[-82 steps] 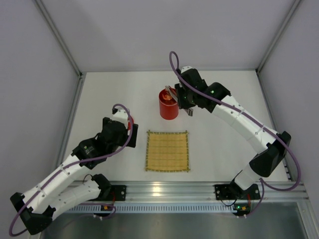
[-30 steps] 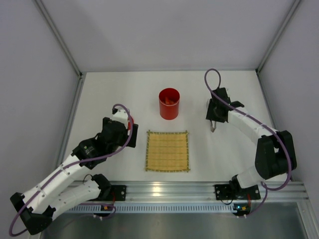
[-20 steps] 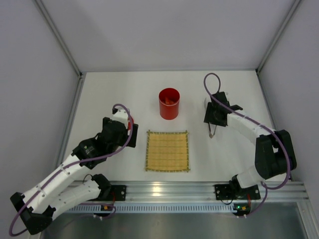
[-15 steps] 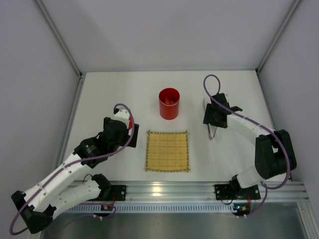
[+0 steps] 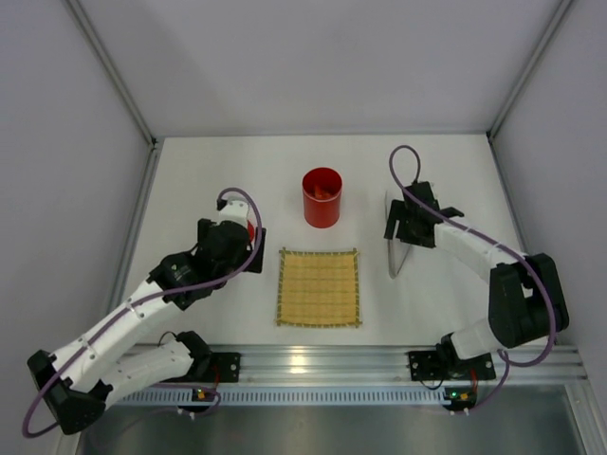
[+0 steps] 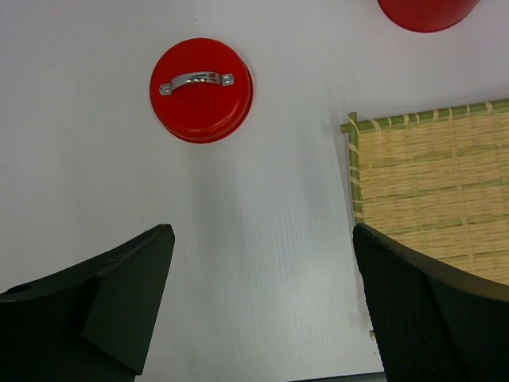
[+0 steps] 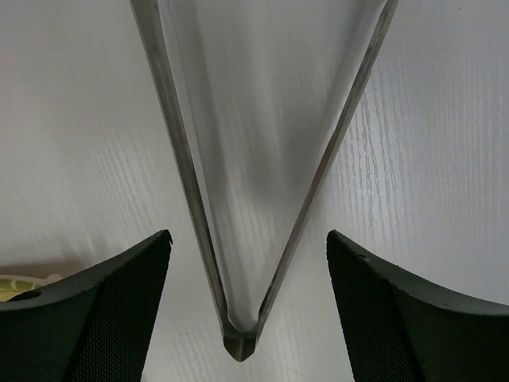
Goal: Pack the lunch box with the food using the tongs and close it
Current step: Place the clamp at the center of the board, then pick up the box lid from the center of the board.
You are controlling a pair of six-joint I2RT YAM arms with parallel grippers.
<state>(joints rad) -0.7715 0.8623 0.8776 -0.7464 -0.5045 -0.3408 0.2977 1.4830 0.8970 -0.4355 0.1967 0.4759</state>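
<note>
Tongs of thin silver metal (image 7: 240, 338), two slim arms joined in a narrow V, lie flat on the white table (image 5: 209, 171) directly under the right gripper (image 7: 246, 235), right of the yellow bamboo mat (image 5: 320, 287). Their joined end sits between the two black fingers (image 7: 103, 310) and the arms splay away from the wrist. The right gripper's jaws stand apart on either side of the V, with bare table showing between each finger and the metal, so nothing is gripped. The small bright red cylindrical lunch box (image 5: 321, 197) stands upright and uncovered beyond the mat, well apart from both grippers, with orange pieces showing inside. The left gripper (image 6: 262, 231) hangs spread wide and empty above the table, just short of the round red lid (image 6: 201, 101), which lies flat with its silver handle up.
</note>
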